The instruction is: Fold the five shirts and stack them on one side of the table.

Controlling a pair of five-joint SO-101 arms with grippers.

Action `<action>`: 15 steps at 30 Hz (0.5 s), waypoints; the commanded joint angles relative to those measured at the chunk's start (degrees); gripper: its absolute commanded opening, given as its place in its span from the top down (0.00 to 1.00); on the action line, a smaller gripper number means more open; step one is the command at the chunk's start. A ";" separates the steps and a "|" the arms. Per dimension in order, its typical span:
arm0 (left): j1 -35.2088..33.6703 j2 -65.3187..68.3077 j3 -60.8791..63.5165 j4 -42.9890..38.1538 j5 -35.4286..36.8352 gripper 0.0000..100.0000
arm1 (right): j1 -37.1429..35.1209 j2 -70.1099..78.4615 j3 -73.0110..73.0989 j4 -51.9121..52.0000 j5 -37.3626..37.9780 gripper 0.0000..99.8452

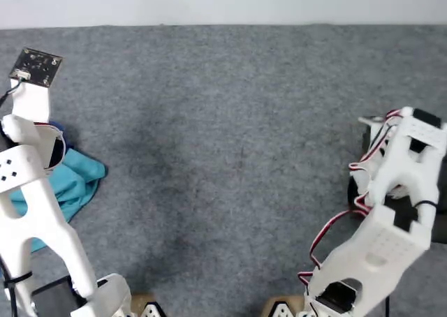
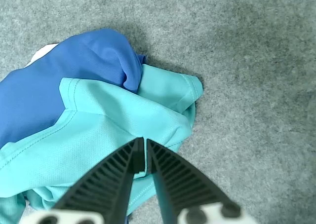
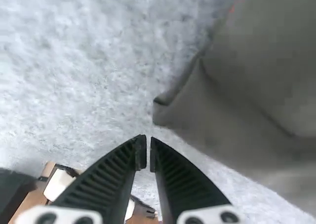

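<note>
Closed left fingers point(image 2: 116, 177) over turquoise shirt point(image 2: 98, 125).

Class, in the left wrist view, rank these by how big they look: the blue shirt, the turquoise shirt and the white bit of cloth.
1. Turquoise shirt
2. Blue shirt, partly covered by the turquoise one
3. White bit of cloth, just a corner peeking out
</note>
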State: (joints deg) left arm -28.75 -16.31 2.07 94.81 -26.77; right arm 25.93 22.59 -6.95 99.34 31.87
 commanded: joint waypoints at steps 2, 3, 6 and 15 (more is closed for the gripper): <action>-0.18 -2.37 -0.57 -0.44 -0.35 0.99 | 0.48 -9.98 -2.64 -2.77 -0.18 0.99; -0.18 -2.37 -0.57 -0.44 -0.35 0.99 | 0.66 -10.07 -2.64 -4.09 -0.18 0.99; -0.26 -2.37 -0.57 -0.44 -0.35 0.99 | 1.63 -7.25 -1.58 -8.40 -0.18 0.99; -0.35 -2.37 -0.57 -0.44 -0.35 0.99 | -1.10 3.74 2.99 -9.71 -2.29 0.99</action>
State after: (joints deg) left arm -28.75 -16.31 2.07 94.81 -26.77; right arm 26.64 26.64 -3.60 87.65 31.43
